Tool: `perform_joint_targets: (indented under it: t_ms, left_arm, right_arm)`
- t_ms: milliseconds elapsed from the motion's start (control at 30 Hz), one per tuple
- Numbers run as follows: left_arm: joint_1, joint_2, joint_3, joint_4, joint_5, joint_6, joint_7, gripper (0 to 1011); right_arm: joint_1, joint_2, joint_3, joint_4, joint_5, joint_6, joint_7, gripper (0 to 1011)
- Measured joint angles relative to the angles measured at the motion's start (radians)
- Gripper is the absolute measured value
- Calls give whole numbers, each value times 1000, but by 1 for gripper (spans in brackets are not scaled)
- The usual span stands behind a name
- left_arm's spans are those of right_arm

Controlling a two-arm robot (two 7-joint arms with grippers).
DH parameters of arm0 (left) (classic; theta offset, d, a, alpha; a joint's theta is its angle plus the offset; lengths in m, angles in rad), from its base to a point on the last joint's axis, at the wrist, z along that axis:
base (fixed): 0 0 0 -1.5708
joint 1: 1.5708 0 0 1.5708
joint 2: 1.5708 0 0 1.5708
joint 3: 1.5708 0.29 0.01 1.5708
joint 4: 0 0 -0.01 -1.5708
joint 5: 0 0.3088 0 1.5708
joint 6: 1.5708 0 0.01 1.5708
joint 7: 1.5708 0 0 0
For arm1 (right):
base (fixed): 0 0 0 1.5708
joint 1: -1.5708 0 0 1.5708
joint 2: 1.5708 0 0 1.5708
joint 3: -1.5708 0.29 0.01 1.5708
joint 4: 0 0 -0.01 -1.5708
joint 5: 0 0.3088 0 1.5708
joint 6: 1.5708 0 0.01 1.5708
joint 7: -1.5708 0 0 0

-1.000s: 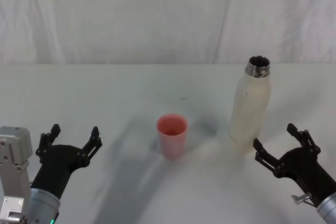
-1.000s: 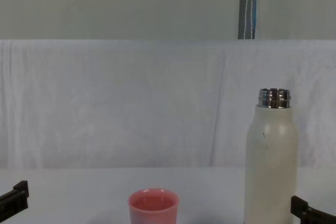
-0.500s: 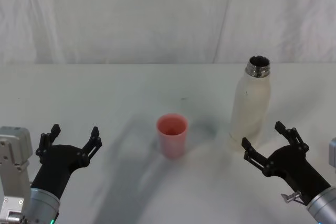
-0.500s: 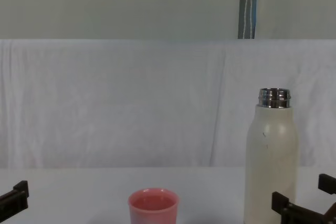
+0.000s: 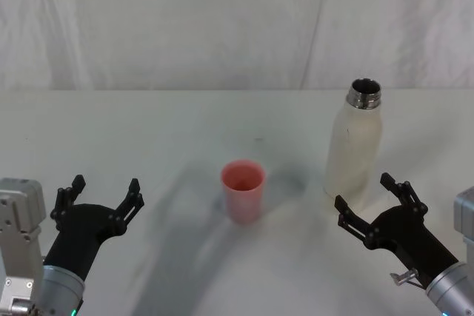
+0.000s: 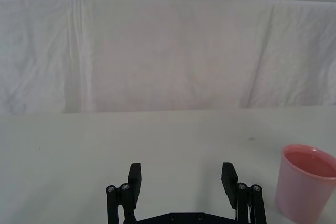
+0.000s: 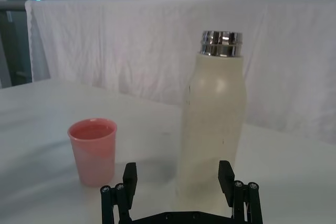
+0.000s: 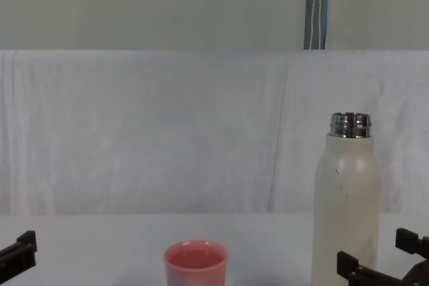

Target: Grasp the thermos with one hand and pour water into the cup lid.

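The cream-white thermos [image 5: 355, 146] [image 7: 212, 124] [image 8: 346, 205] stands upright on the white table, its open steel neck [image 5: 365, 92] on top. To its left sits the pink cup lid [image 5: 242, 190] [image 7: 93, 150] [image 8: 196, 264] [image 6: 306, 189]. My right gripper [image 5: 370, 205] [image 7: 178, 179] [image 8: 379, 259] is open just in front of the thermos, its jaws spread on either side of the bottle's base without touching it. My left gripper [image 5: 100, 196] [image 6: 182, 179] hovers open at the near left of the table, well left of the cup lid.
A white cloth backdrop [image 5: 222, 20] hangs behind the white table [image 5: 148, 131]. A metal pole [image 8: 316, 6] rises behind it.
My right gripper has moved left and forward, closing in on the thermos base. The left arm, thermos and cup lid have stayed put.
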Motion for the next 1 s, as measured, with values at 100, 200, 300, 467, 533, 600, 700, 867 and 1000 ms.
perform_joint_targets:
  t_ms: [100,200,300,467,533,600,700,867,1000]
  left_arm:
    - [0,0,0,0,0,0,0,1001]
    - [0,0,0,0,0,0,0,1001]
    - [0,0,0,0,0,0,0,1001]
    - [0,0,0,0,0,0,0,1001]
    - [0,0,0,0,0,0,0,1001]
    - [0,0,0,0,0,0,0,1001]
    - [0,0,0,0,0,0,0,1001]
    - [0,0,0,0,0,0,0,1001]
    - [0,0,0,0,0,0,0,1001]
  right_arm:
    - [2,1,-1,6,-1,4,-1,1001]
    - [4,2,-1,9,-3,8,-2,1001]
    - [6,3,-1,12,-3,12,-5,1001]
    - [8,3,1,14,-2,21,-7,1001]
    - [9,3,2,15,1,26,-7,1001]
    - [11,3,2,17,4,30,-7,1001]
    - [13,3,2,19,8,33,-7,1001]
    - [18,3,3,22,10,37,-7,1001]
    - [21,3,2,23,12,40,-8,1001]
